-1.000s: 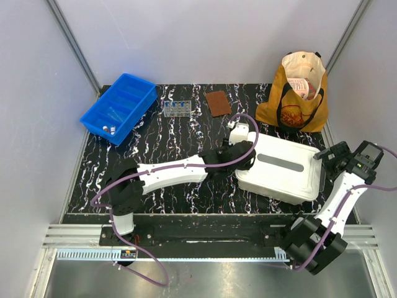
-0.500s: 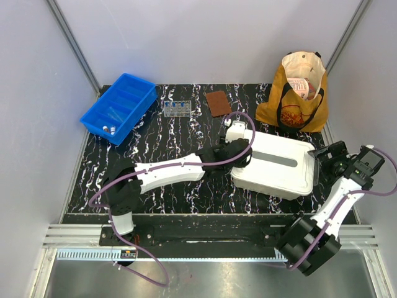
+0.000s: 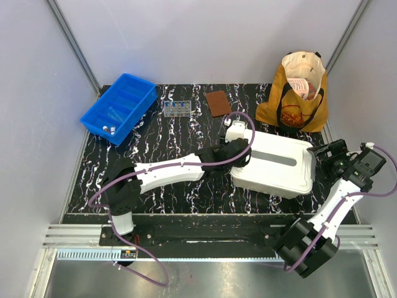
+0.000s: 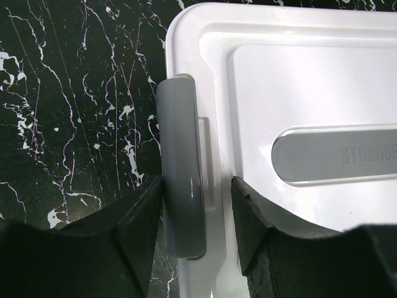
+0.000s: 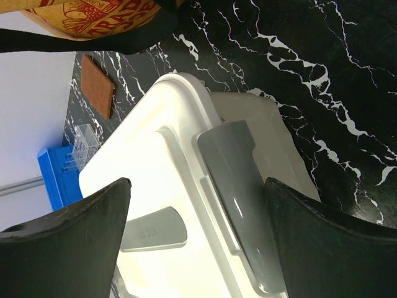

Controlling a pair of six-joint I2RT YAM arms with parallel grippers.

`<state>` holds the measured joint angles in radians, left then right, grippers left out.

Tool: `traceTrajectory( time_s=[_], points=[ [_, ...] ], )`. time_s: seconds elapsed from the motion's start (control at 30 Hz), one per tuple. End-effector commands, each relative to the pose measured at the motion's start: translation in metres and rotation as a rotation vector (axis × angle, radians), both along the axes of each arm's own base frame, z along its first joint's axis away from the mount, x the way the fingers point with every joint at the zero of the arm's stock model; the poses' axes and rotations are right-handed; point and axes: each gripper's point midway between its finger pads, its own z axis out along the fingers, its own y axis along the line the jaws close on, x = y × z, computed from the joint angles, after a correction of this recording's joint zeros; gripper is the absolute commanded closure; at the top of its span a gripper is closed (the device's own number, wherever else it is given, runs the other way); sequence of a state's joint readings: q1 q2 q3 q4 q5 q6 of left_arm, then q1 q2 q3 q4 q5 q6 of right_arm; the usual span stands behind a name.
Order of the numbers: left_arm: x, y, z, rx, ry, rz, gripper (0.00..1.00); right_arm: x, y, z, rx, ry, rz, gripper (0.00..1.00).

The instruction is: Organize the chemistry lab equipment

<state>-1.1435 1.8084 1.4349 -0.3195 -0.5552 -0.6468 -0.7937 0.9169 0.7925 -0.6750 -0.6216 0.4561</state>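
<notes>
Left claw (image 4: 198, 183), unclenched, straddles the storage box's (image 4: 298, 74) edge-mounted grey latch (image 4: 180, 155); right claw (image 5: 198, 183) (spread wider) flanks the opposite latch (image 5: 239, 186).

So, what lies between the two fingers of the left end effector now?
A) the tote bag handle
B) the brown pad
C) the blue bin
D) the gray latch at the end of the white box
D: in the left wrist view, the left end effector straddles the gray latch of the white box.

Storage box (image 3: 276, 166) and tote bag (image 3: 296, 93) crowd the right; marble table (image 3: 161, 136) lies open up to the tube rack (image 3: 176, 109)
</notes>
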Motion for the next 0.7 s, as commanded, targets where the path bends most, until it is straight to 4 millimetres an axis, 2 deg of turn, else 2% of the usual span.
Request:
traceTrajectory(
  time_s=[0.0, 0.27, 0.57, 0.67],
  points=[
    [-0.017, -0.011, -0.022, 0.009, 0.069, -0.087, 0.49, 0.000, 0.021, 0.005, 0.080, -0.024, 0.082, 0.08],
    [-0.019, -0.018, -0.021, -0.017, 0.078, -0.107, 0.50, 0.002, 0.025, -0.003, 0.104, 0.005, 0.101, 0.16],
    [-0.030, -0.035, -0.026, -0.067, 0.105, -0.171, 0.51, 0.007, 0.038, -0.025, 0.092, 0.104, 0.137, 0.32],
    [-0.032, -0.039, -0.029, -0.075, 0.114, -0.189, 0.51, 0.008, 0.039, -0.021, 0.065, 0.104, 0.135, 0.36]
  ],
)
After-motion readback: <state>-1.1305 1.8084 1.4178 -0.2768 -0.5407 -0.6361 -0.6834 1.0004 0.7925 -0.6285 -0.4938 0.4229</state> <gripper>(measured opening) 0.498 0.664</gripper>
